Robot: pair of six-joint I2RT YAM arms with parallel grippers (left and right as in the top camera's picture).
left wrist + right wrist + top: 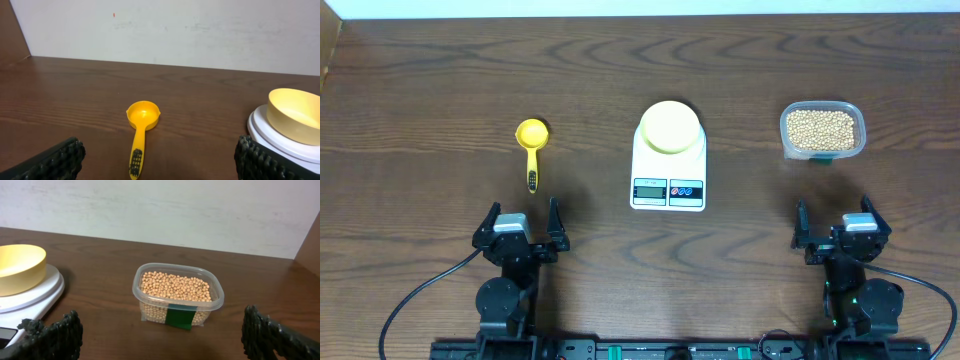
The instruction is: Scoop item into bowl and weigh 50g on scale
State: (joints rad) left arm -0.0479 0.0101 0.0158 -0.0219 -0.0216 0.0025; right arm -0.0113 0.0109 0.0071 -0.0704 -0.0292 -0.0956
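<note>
1. Left gripper (pixel 523 210) first: jaws spread as wide as they go, nothing between them, nothing touching the pads. It sits well above the desk (pixel 420 100).
2. Right gripper (pixel 832 208) is the same deal, wide apart and holding nothing.
3. Straight ahead of the left gripper, pretty near, there's a yellow scoop (pixel 531 133) lying flat. Its handle points back at the gripper and its cup is at the far end. The cup looks bare inside from the left wrist view.
4. Ahead of the left gripper and off to its right is the scale (pixel 668 170), display and buttons facing the arms. It's also ahead-left of the right gripper, so it sits between the two.
5. The bowl (pixel 669 126) sits on the scale's far end, upright, nothing in it that I can see.
6. Directly ahead of the right gripper is a clear plastic container (pixel 150 314) with a green label (pixel 180 317) on the side facing the gripper. It's filled with the beans (pixel 820 127), all of them inside it, well apart from the bowl.
7. Can't read the scale's display, too small.
</note>
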